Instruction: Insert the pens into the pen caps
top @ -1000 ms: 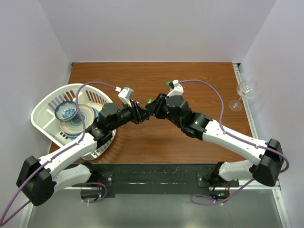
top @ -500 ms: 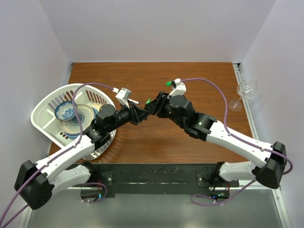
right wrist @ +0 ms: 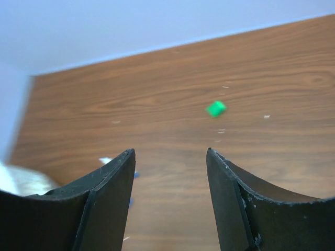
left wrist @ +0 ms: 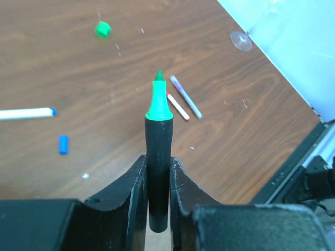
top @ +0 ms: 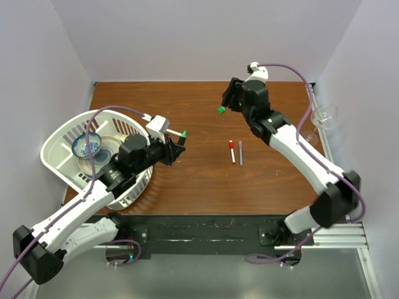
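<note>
Marker: where is it held, and how?

— It is pinched by its back end between the fingers of the left gripper, above the table, with the green tip bare.

What has been changed in the last second?

— Both grippers were met at mid-table over it then. Now they are drawn well apart. The right gripper has been let open and carried to the far side. Its spread fingers frame the green cap, which has been left lying where it was (a hand-over is judged done, capping not yet begun).

Which way is it pointed?

— Its long axis is set across the fingers, tip leading up and toward the far edge, and only slightly toward the table's right.
</note>
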